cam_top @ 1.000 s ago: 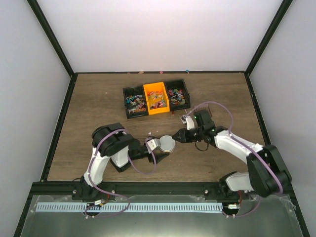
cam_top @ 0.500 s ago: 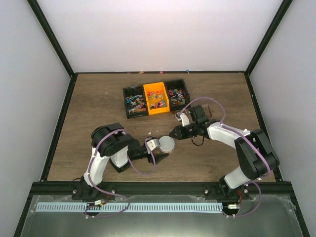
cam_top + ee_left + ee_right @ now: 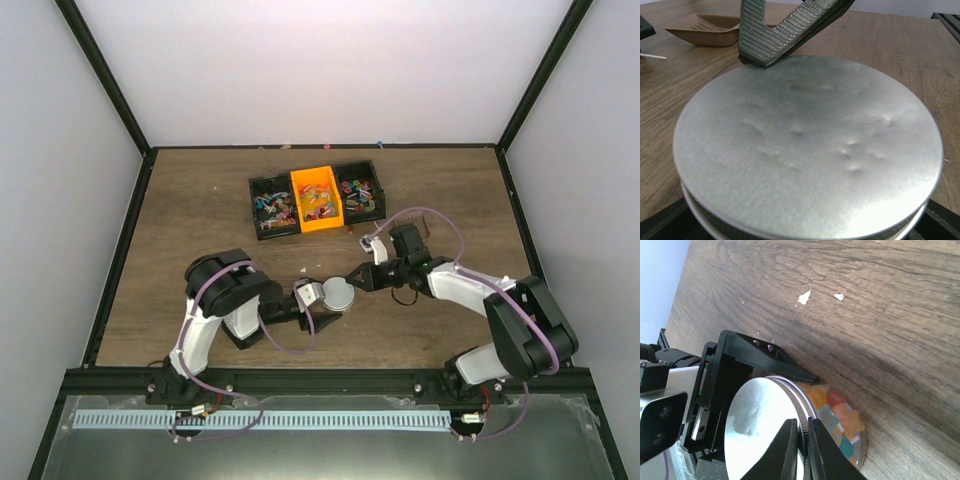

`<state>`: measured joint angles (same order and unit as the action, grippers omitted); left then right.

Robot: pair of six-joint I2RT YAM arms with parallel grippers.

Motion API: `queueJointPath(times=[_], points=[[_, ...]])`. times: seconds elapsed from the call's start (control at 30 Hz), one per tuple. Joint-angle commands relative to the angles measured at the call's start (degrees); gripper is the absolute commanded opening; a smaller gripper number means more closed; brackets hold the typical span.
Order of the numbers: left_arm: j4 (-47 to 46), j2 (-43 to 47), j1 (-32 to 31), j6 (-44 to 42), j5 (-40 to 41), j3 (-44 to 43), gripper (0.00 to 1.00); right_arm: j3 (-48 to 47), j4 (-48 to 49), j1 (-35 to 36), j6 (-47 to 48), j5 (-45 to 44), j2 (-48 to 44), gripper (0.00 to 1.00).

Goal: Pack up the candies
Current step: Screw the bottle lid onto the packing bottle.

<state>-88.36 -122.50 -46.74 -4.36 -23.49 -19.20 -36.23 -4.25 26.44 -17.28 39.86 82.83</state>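
Note:
A small round clear jar (image 3: 842,422) with a silver lid (image 3: 805,150) holds gummy candies in orange, red and teal. It stands upright in my left gripper (image 3: 322,295), whose black fingers (image 3: 765,360) are shut on its sides. My right gripper (image 3: 804,437) is shut, pinching the ribbed rim of the lid; its fingers (image 3: 772,32) show at the lid's far edge in the left wrist view. In the top view the jar (image 3: 340,292) sits mid-table with my right gripper (image 3: 361,278) at its right edge. More candies (image 3: 318,198) fill the bins at the back.
An orange bin (image 3: 297,180) stands between two black bins (image 3: 262,232) at the back centre. A brown scoop (image 3: 705,30) lies on the table beyond the jar. A white stick (image 3: 652,56) and small white scraps (image 3: 804,297) lie on the wood.
My right wrist swung a little left and back again, its gripper staying at the jar's right edge. The left arm and the jar have barely moved.

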Motion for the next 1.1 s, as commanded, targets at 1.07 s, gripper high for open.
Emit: queueJointPath(times=[1.07], points=[[7.65, -2.05, 1.36, 2.81, -3.53, -3.84, 0.85, 19.68, -6.60, 7.50, -17.20, 1.42, -28.28, 0.01]])
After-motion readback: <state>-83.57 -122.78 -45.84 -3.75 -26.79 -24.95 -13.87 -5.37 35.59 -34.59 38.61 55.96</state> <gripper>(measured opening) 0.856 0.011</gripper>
